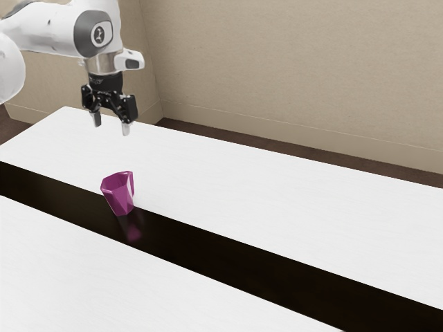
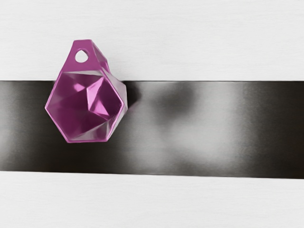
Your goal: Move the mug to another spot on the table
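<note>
Well below the gripper (image 1: 111, 128), whose jaws hang wide apart and empty, purple mug (image 1: 118, 194) stands upright on table's (image 1: 277, 187) dark strip, slightly off their centreline, handle (image 2: 82, 56) toward the white top.

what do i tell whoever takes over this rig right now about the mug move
End effector: open, holding nothing, hanging in the air above the white table, clear of the mug.
Mug: purple, faceted, standing mouth up on the table's dark stripe, at the stripe's edge; its handle reaches over the white part.
Done: nothing yet; the mug is not grasped.
Left: lower over the mug, grip it, lift it, set it down at another spot on the table.
</note>
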You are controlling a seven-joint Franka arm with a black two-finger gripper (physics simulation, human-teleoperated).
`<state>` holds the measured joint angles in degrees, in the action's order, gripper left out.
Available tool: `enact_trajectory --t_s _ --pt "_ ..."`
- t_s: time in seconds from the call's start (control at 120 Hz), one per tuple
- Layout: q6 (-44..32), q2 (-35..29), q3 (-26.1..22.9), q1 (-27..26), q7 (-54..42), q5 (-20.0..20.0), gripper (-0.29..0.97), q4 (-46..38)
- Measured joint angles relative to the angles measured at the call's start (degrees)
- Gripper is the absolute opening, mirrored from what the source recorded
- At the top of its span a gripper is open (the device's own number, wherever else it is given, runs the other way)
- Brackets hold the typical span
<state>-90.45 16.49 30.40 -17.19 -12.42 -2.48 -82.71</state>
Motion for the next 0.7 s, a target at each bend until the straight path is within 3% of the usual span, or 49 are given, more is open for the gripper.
enact_trajectory --t_s 0.083,0.2,0.7 --pt "-2.5 1.9 -3.6 5.7 -2.2 -0.9 0.68 0.0" --pt "-6.4 4.9 -4.9 9.1 -6.3 -1.7 0.68 -0.3" --pt "-18.4 16.3 -5.1 11.2 -22.8 -8.2 0.68 -3.1"
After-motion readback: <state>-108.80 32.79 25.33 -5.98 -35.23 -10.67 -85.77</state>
